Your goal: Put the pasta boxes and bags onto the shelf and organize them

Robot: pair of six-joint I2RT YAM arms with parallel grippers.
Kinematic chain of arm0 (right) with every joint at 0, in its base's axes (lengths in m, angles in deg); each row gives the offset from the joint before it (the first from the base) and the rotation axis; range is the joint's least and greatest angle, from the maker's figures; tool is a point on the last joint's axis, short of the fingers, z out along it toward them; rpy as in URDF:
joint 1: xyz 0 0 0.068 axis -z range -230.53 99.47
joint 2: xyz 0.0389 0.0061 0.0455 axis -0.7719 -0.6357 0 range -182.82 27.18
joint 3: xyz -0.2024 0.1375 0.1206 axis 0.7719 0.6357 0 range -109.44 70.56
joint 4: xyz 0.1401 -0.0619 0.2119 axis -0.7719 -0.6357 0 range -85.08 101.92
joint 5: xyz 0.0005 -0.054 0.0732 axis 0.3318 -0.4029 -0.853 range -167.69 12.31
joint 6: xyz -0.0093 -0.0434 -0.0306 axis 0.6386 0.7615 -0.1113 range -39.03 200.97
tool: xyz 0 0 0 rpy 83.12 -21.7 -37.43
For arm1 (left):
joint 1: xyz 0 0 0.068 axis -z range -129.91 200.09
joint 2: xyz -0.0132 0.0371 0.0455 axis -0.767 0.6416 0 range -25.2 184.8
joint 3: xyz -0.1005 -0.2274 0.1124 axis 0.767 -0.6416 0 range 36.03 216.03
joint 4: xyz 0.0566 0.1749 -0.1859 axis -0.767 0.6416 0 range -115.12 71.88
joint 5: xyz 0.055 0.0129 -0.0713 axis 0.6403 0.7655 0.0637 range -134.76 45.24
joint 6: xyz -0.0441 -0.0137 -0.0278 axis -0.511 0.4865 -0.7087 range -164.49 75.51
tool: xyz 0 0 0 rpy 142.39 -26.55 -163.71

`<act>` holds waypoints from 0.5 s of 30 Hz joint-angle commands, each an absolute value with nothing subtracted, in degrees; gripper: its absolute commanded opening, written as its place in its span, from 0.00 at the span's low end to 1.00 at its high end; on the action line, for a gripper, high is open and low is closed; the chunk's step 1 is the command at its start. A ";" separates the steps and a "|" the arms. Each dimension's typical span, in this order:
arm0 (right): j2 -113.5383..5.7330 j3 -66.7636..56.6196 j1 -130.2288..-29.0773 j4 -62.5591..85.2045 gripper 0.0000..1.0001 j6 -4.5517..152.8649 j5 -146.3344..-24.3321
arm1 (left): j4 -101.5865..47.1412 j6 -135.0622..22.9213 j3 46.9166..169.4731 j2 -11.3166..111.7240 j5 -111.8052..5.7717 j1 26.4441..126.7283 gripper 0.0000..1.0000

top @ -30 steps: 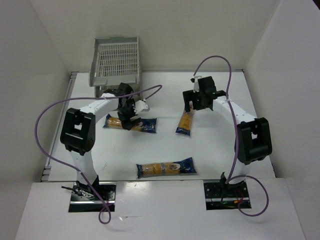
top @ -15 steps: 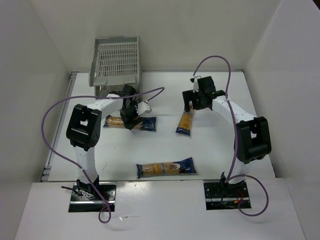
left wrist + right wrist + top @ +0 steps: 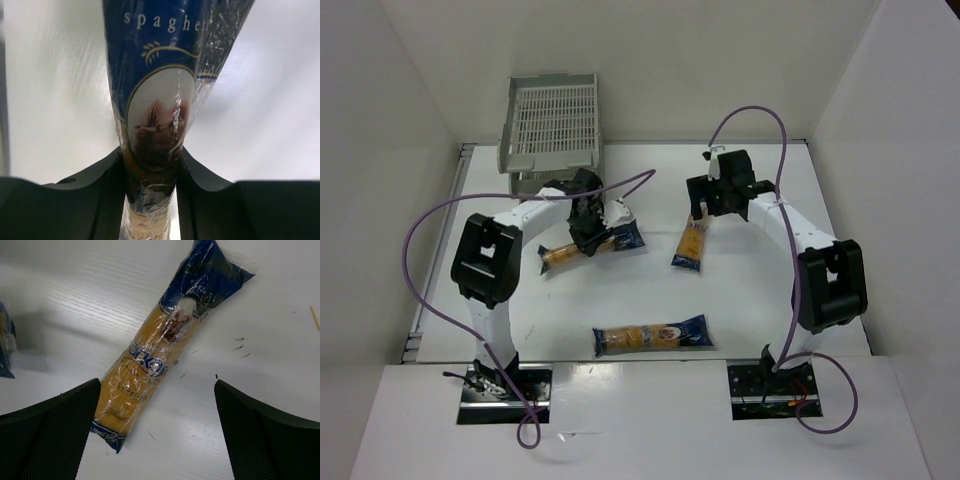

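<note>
Left pincer (image 3: 150,167): closed on the held packet (image 3: 157,100); one finger presses each side of its narrow middle, just below the oval label.
Right pincer (image 3: 702,210): jaws spread wide, holding nothing, hovering over the second packet (image 3: 152,365) without touching it.
Held packet, place: in front of the shelf (image 3: 550,125), slanted, blue end toward the table's middle and yellow end toward the left edge; I cannot tell whether it is clear of the table (image 3: 740,300).
Held packet, writing: white letters "spaghe" on dark blue, the rest cut off; a wheat-ear mark beneath; an oval picture of a brown landscape.
Second packet, place: flat on the table under the right pincer, blue end farthest from its fingers in the wrist view.
Second packet, writing: large white letters on a blue band, too crumpled to read.
Third packet (image 3: 652,336): flat near the front edge, between the arm bases, well apart from both pincers; its print is too small to read.
Shelf, place: far left corner of the table.
</note>
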State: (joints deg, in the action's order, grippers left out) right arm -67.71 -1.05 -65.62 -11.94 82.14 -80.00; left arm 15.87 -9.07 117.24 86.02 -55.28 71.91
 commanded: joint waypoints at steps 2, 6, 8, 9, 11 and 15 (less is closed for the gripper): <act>-61.86 0.16 -65.47 -8.47 1.00 83.08 -79.45 | 23.91 -15.14 128.37 75.09 -66.28 72.50 0.00; -59.23 3.06 -65.47 -8.47 1.00 82.56 -79.98 | 27.96 -16.80 135.58 70.25 -68.13 73.64 0.00; -58.44 3.94 -65.47 -7.95 1.00 82.55 -80.50 | 27.97 -18.99 138.49 68.32 -68.84 75.04 0.00; -57.73 4.81 -65.47 -7.95 1.00 82.55 -80.50 | 27.97 -20.22 140.33 68.31 -69.62 75.05 0.00; -57.03 5.52 -65.47 -7.95 1.00 82.03 -81.03 | 27.36 -24.25 147.18 67.70 -69.63 75.05 0.00; -55.97 6.14 -65.47 -7.95 1.00 81.50 -81.03 | 18.42 -30.42 160.10 67.17 -60.69 75.05 0.00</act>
State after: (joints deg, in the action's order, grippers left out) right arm -58.86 5.66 -65.62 -10.56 82.27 -80.54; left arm 28.29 -23.15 151.35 70.00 -64.28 75.41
